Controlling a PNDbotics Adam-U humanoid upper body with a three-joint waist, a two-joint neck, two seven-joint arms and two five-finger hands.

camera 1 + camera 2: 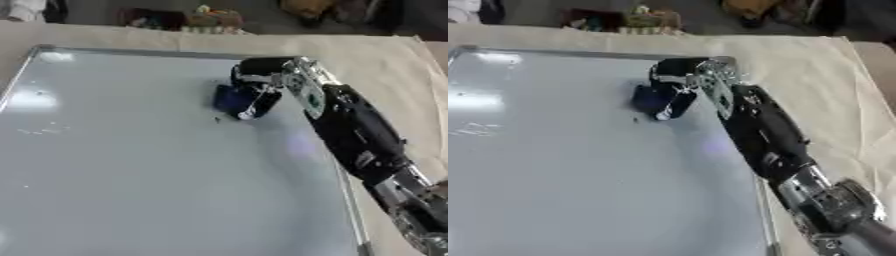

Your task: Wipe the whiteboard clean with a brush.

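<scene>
- Gripping brush (233,99): right hand (259,82), fingers curled round it, on whiteboard (131,175) upper right.
- Faint marks (39,131) lie well left of brush; next stroke prob. leftward.
- Left hand not visible.

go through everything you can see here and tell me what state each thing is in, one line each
whiteboard: flat on the table, mostly clean, faint marks near its left edge and a small dark speck beside the brush.
brush: blue, on the board's upper right area, held by the right hand.
right hand: fingers curled round the brush.
left hand: not in view.
table covering: beige, spread under the board.
</scene>
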